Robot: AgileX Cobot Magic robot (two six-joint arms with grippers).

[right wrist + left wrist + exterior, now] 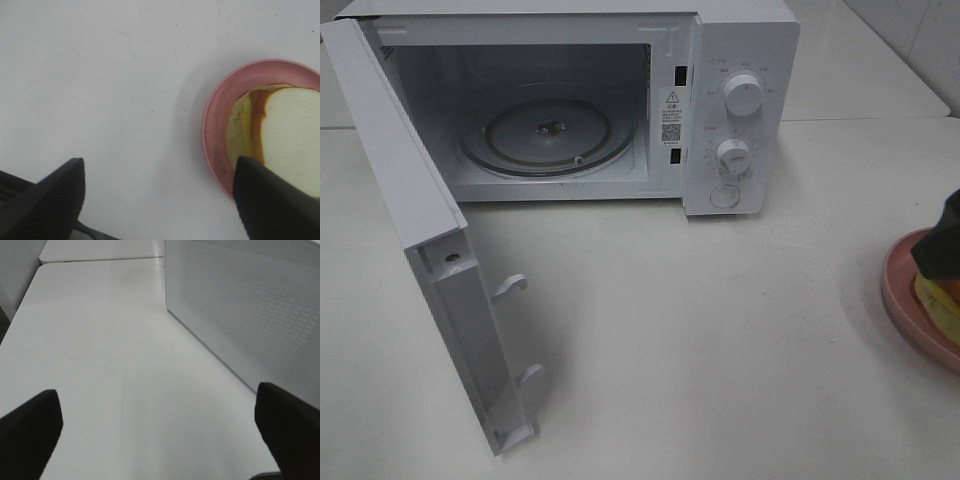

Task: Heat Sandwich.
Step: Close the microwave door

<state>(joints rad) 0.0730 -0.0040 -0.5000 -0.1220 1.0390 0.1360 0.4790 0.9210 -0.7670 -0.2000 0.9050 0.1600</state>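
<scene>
Sandwich (292, 140) flat on pink plate (216, 135) (orientation unclear); right gripper (160, 200) and left gripper (160, 435) jaws spread wide, empty.

The high camera looks steeply down onto the open microwave (620, 100) and white tabletop (700, 340). The left wrist camera skims low along its perforated side (250, 305). The right wrist camera faces down close over the pink plate (216, 125), also seen at the high view's right edge.

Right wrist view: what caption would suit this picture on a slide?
Open right gripper hovering above the white table, beside the sandwich on its pink plate.
</scene>
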